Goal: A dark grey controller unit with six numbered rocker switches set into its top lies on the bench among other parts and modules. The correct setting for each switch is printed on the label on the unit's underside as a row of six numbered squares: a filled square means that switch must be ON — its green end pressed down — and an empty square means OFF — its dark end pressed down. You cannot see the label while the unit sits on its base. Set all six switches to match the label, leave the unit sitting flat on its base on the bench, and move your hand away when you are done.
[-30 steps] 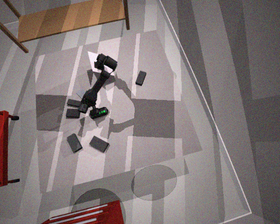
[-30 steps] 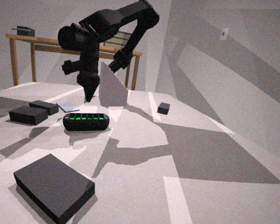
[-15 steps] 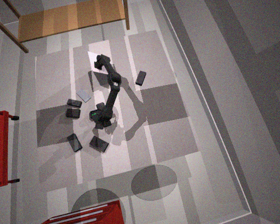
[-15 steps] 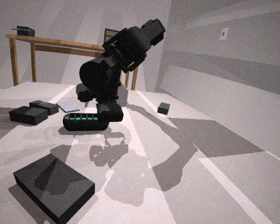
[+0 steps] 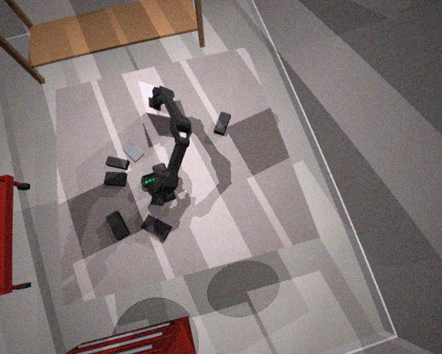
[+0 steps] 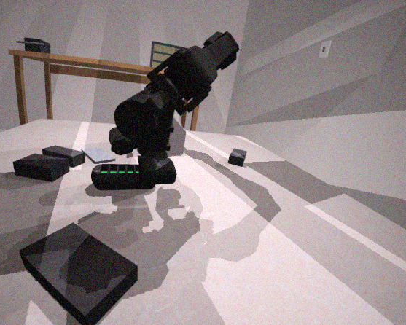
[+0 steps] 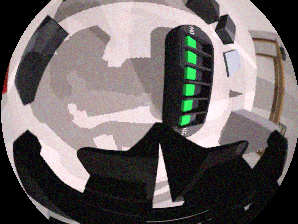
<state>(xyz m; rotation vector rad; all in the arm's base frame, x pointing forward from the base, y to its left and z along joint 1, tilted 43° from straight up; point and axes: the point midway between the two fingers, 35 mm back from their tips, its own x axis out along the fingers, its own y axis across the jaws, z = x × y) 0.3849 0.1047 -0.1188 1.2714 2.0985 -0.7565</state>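
Note:
The dark grey controller unit sits on its base on the bench, switches up. All six green switch ends show in the wrist view; which ends are pressed down is not clear there. The arm hides the unit's right part in the top and exterior views. The label on the underside is hidden. My gripper is shut with nothing between its fingers. It is low beside one end of the unit, on the green side; whether it touches the unit cannot be told.
Dark modules lie around the unit. A pale blue plate lies behind it. A grey upright panel stands behind the arm.

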